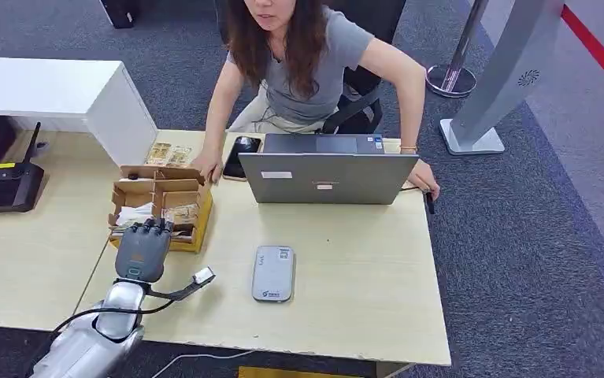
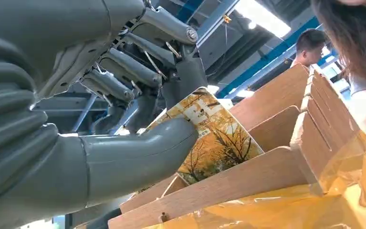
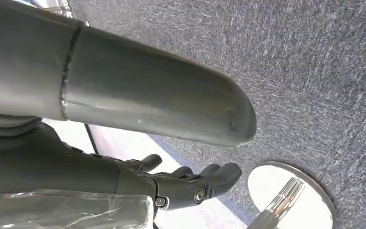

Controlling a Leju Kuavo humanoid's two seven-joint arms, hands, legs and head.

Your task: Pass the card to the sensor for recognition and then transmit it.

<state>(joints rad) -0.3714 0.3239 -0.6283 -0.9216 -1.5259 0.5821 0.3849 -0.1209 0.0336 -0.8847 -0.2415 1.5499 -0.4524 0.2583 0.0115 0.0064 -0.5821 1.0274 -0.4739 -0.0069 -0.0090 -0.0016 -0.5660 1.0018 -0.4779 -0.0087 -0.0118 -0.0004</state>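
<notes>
1. Reaching into the box (image 1: 161, 206) at centre left of the head view: left hand (image 1: 143, 249), fingers down among the box's contents. In the left wrist view the thumb (image 2: 138, 160) and the darker fingers (image 2: 128, 59) pinch a card (image 2: 214, 138) printed with yellow-leaved trees; the card stands tilted inside the box, just behind a cardboard divider (image 2: 247, 179).
2. Box: open brown cardboard with flaps up and a yellow outer side, on the table (image 1: 361, 268) near its left half.
3. Right hand (image 3: 190, 183): seen in the right wrist view above grey carpet, fingers apart and lightly curled, holding nothing.
4. Sensor (image 1: 273, 273): flat grey device with rounded corners, lying on the table at lower centre of the head view, apart from the box and to its right.
5. Laptop (image 1: 327, 175): grey, open, back of the lid toward the camera, upper centre of the table.
6. Phone (image 1: 241, 155): dark, flat on the table just left of the laptop.
7. Person (image 1: 314, 63): seated behind the table in a grey shirt, one hand by the box's far corner, the other at the table's right edge.
8. Black device (image 1: 3, 185) with an antenna, far left of the head view.
</notes>
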